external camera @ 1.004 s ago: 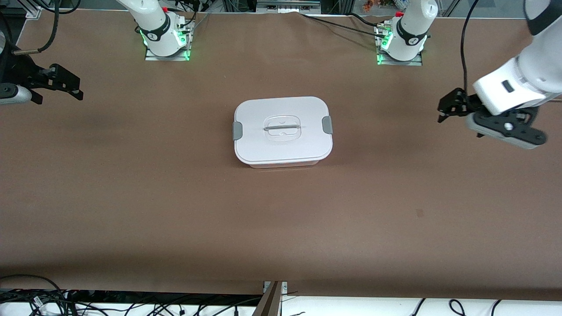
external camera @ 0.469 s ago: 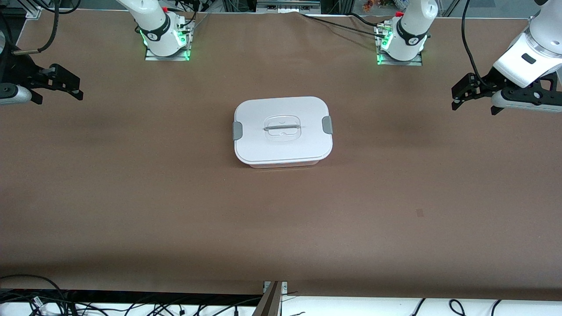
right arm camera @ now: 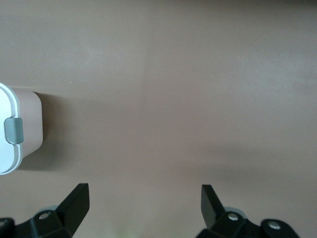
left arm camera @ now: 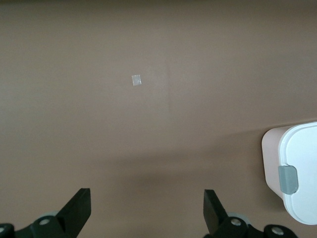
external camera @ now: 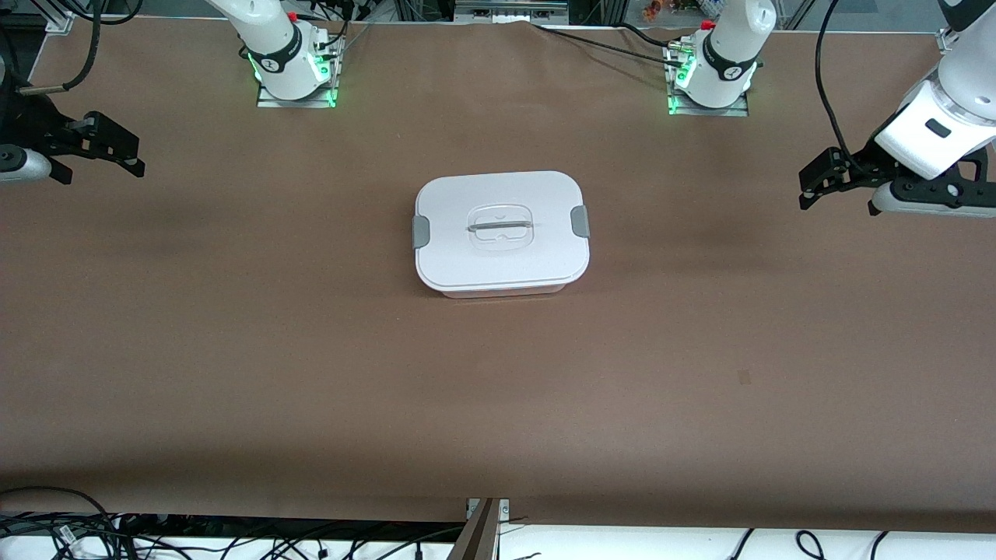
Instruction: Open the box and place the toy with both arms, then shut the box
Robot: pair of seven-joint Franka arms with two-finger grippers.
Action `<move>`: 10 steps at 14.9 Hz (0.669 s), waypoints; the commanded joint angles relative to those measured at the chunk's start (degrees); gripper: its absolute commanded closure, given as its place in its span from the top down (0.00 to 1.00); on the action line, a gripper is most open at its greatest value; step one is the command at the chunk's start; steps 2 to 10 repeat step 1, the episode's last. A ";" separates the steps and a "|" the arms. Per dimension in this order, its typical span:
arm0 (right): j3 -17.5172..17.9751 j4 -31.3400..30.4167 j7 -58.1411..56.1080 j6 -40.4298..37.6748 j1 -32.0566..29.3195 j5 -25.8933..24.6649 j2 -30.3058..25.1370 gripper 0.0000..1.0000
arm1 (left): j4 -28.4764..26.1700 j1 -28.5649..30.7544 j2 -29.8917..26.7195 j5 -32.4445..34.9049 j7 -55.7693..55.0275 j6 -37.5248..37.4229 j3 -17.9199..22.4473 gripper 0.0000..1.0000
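On brown table [external camera: 311, 350], closed box [external camera: 500, 231] (lid clipped); grippers apart

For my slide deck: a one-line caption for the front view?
Closed box at table centre; left gripper and right gripper open, one off to each side.

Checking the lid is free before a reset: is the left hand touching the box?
Apart. The front view shows bare table between the left hand and the box.
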 commanded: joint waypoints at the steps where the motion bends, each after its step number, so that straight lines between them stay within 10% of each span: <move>1: 0.66 0.99 0.34 -0.43 -0.71 -0.56 -0.06 1.00 | 2.53 -1.19 1.18 1.75 -0.15 -3.11 0.77 1.00; 10: 0.66 0.99 0.34 -0.43 -0.71 -0.56 -0.06 1.00 | 2.53 -1.19 1.18 1.75 -0.15 -3.11 0.77 1.00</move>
